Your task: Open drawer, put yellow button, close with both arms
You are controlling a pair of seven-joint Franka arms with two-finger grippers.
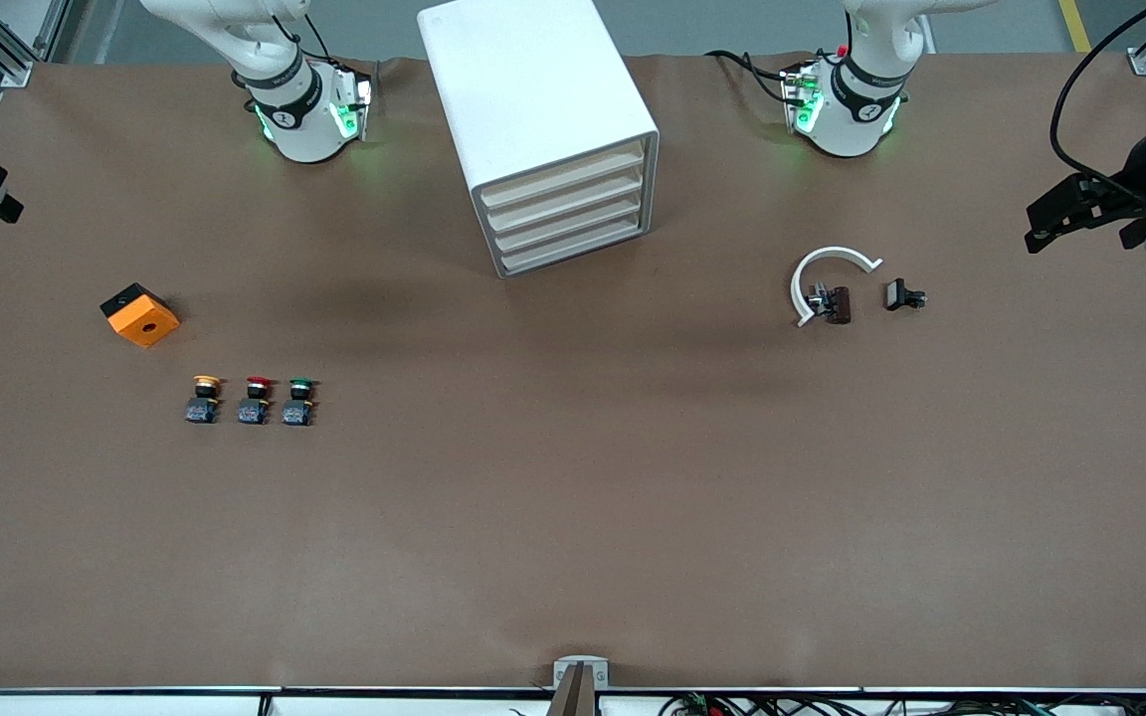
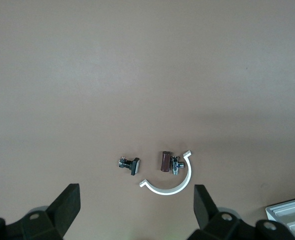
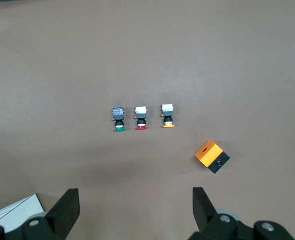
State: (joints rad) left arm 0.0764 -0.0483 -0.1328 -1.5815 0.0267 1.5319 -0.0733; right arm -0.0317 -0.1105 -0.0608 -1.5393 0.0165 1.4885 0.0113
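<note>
Nothing done yet, judging by how things lie: all four shallow cream-fronted drawers of the big white boxy cabinet (image 1: 543, 129) sit flush and shut, including the uppermost drawer (image 1: 561, 173), so opening, loading and closing all remain. Cannot see inside any drawer while shut, so contents unknown. Small push button with a round yellow-orange cap on a black and blue body (image 1: 203, 398) stands on the brown table (image 1: 573, 517), well apart from the cabinet, nearer to the front camera than it and toward the right arm's end; lined up just beside a red-capped button (image 1: 256, 399), with a green-capped button (image 1: 299, 400) next along, closer to the cabinet. Orange and black box with a round hole (image 1: 139, 314) sits near that row, a little closer to the cabinet's depth but farther out toward the table's end. Toward the left arm's end of the cabinet: a white curved plastic clip (image 1: 827, 278) with a small brown and metal part (image 1: 832, 302) touching it, and a small black part (image 1: 901, 294) just beside. Right gripper (image 3: 136, 207) hangs high with fingers spread wide, holding nothing, over the table between the cabinet and the buttons. Left gripper (image 2: 137, 205) likewise spread and empty, high over the table beside the cabinet, above the clip area. Both arms apparently waiting to start.
</note>
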